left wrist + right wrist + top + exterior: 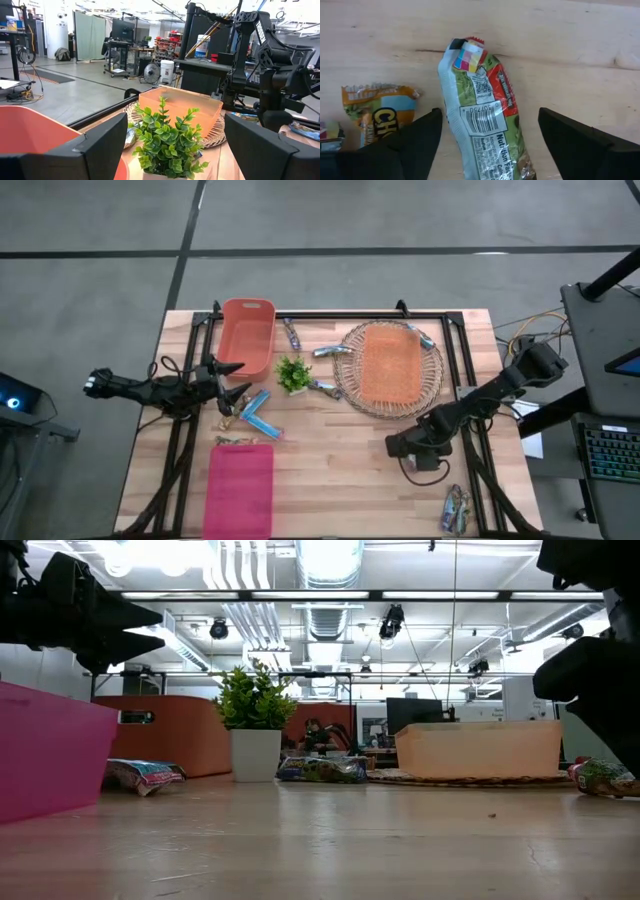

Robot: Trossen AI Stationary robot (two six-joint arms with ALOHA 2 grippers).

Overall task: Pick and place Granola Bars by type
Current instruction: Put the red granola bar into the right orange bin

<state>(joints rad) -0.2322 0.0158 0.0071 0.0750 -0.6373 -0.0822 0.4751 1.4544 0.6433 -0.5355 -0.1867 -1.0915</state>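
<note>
Right wrist view: fingers (490,150) wide, straddling a granola bar (485,130) flat on the surface (570,45) at centre frame, apparently lined up for a pickup; left gripper (235,380) open too, waiting beside the plant (293,374).

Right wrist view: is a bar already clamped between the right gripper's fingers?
No. The right gripper stands open, its fingers apart either side of the green-wrapped bar lying on the table.

Green-wrapped bar (487,130) cut off at frame edge — yellow bar (377,112) too.
</note>
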